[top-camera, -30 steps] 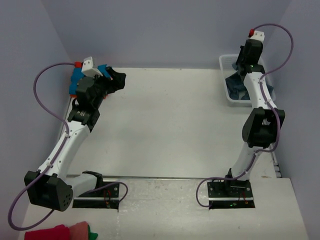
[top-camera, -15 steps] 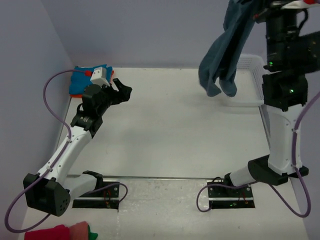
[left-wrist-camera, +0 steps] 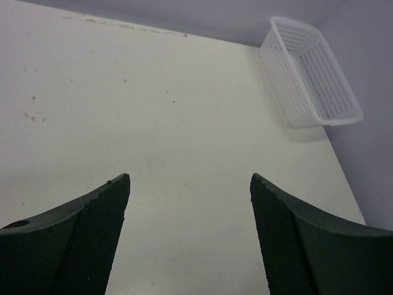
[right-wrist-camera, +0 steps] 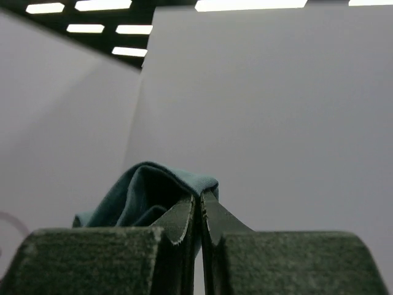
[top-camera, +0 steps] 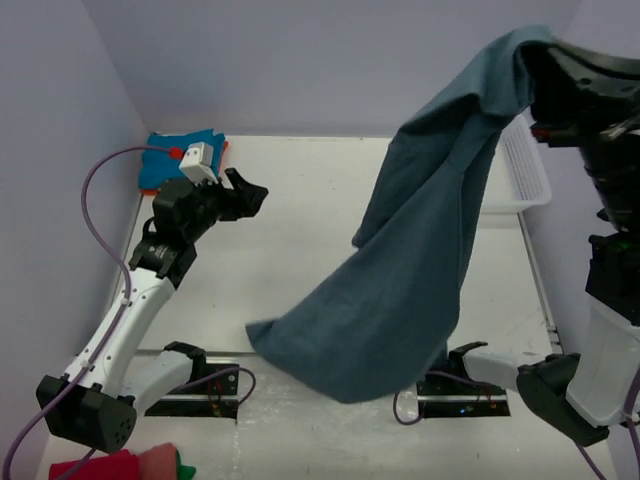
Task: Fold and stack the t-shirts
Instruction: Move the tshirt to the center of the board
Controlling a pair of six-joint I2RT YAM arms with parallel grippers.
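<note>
slate-blue t-shirt (top-camera: 420, 260) just hoisted from basket (top-camera: 530, 170), hanging from clamped right gripper (right-wrist-camera: 198, 203), grip point unclear; left gripper (left-wrist-camera: 190, 184) spread, empty; spreading next.

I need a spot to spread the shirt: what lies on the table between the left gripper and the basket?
Nothing: the left wrist view shows bare table from left gripper to basket.
</note>
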